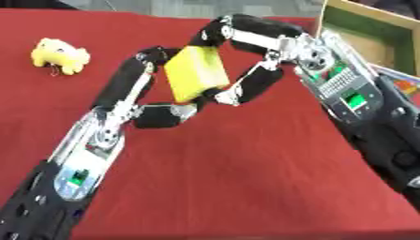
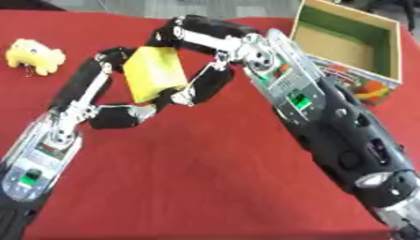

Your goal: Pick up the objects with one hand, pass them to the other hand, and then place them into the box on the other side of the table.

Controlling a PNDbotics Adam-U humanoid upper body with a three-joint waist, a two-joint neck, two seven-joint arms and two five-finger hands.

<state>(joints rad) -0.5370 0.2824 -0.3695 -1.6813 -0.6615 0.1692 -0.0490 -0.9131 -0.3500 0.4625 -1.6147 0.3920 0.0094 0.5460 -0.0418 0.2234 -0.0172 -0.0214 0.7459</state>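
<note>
A yellow cube-shaped block point(image 1: 197, 73) is held above a table covered in red cloth point(image 1: 246, 178), near its middle, gripped from both sides at once. The robot's left hand point(image 1: 139, 101), black with silver joints, is curled round the block's left edge and lower corner, thumb underneath. The right hand point(image 1: 246, 56), reaching in from the right, is curled over the block's top edge and pinches its lower right side. The block is tilted, with its upper end leaning left. An open wooden box with a green-lined inside point(image 2: 353, 37) is seen at the table's far right corner. A small yellow plush toy point(image 1: 59, 56) lies on the cloth at the far left, well apart from both hands.
</note>
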